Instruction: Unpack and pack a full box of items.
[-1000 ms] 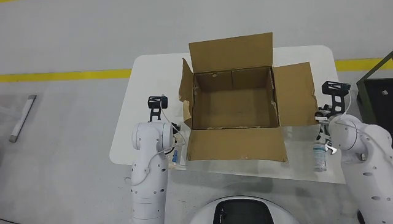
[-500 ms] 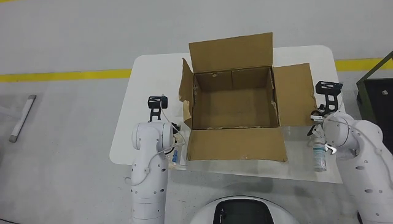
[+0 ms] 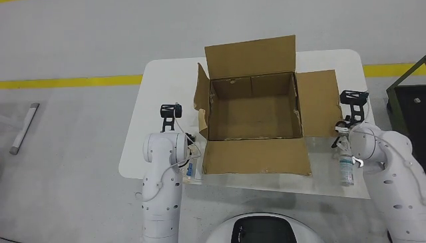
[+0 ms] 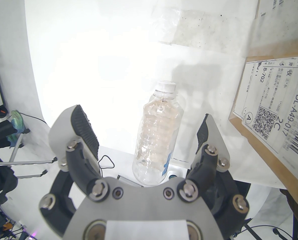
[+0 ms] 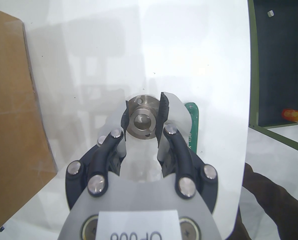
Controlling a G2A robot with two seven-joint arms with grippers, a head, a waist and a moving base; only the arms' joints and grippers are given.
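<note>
Box point(image 3: 253, 113) sits mid-surface point(image 3: 166, 96) with all four flaps folded out. Its cardboard floor shows in the top view.

Left side:
- Left claw point(image 4: 141, 114) is wide open and grips nothing.
- A clear bottle point(image 4: 159, 131) with a white cap and blue label runs lengthwise between the two fingers, cap end away from the wrist.
- There is a gap on both sides of the bottle, and neither pad touches it.
- I can't tell from this angle whether the bottle is flat on the surface.
- It sits just beside the labelled flap point(image 4: 276, 106), at the box's front left corner.

Right side:
- Right claw point(image 5: 144, 101) is opening around a metal flange point(image 5: 140, 122).
- The pads stand at opposite sides of the flange's rim, and the bore faces the wrist camera.
- A green part point(image 5: 193, 116) sits just behind one finger. It is mostly hidden, so I can't tell what it is or whether it touches the flange.
- The claw hangs over bare white surface to the right of the box's right flap point(image 5: 11, 88), apart from the cardboard.
- A second bottle point(image 3: 345, 170) lies on the surface near the front edge, close beside the right arm in the top view.

Off the surface on the right there is a dark green frame point(image 5: 276, 58) with an orange bottle point(image 5: 295, 116) beside it.
</note>
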